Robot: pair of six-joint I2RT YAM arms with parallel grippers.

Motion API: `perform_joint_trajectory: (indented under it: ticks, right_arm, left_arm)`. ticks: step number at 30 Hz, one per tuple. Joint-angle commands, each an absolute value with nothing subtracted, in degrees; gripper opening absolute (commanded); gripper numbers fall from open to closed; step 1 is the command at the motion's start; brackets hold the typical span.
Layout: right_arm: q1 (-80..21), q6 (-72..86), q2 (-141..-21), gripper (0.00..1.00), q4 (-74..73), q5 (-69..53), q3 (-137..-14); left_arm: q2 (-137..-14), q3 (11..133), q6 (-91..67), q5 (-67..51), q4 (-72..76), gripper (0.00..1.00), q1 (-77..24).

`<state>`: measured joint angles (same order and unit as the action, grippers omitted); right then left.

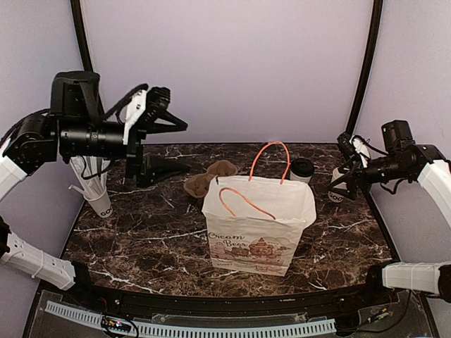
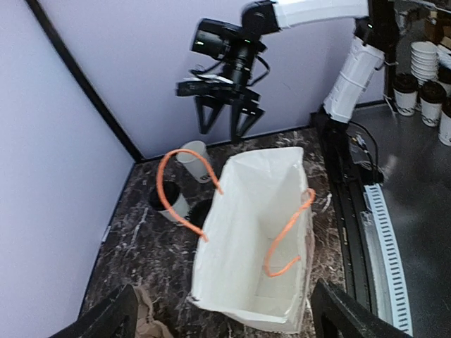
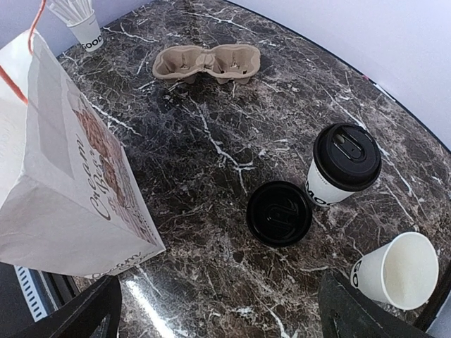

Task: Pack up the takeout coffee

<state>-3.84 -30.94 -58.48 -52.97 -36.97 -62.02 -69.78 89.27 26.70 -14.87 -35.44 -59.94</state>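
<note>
- Standing upright on the table, the coffee has its lid on. In the top view it is at 1 o'clock of the bag, just behind the far right corner and outside it.
- In the right wrist view a loose black lid lies flat at 7 o'clock of the coffee, just beside it. An unlidded cup is at 5 o'clock, near but apart.
- The bag stands upright, mouth open, orange handles up.
- The right claw hangs above the cups at 3 o'clock of the table, fingers spread wide, holding nothing.
- The left claw is raised at 10 o'clock, also spread wide, with nothing in it.
- A carrier lies at 11 o'clock of the bag.
- A straw cup stands at 9 o'clock, by the table's left edge.
</note>
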Motion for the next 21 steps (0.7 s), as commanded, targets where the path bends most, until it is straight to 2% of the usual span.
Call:
perform_joint_trajectory:
  ticks: [1,4,8,12,21]
  right_arm:
    - [-3.4,-31.9,-57.2,0.99,-54.4,-35.8,-62.1]
    - [-2.9,-32.0,-57.8,0.99,-54.7,-35.1,-62.2]
    - [-1.9,-31.9,-59.6,0.98,-54.7,-35.1,-62.8]
    - [-0.5,-31.9,-61.4,0.97,-55.1,-36.4,-64.1]
    - [2.5,-31.9,-62.2,0.97,-55.5,-36.9,-62.3]
  left_arm:
    - [-68.4,86.8,19.2,-7.7,-31.4,0.9,-52.3]
    - [-72.7,89.3,14.2,-3.9,-34.2,0.88,-45.3]
    - [-82.5,92.2,8.1,0.8,-37.5,0.79,-39.0]
    - [-92.1,93.3,1.8,-5.3,-37.0,0.68,-32.6]
    - [-111.9,99.0,-12.5,-12.3,-34.2,0.69,-23.3]
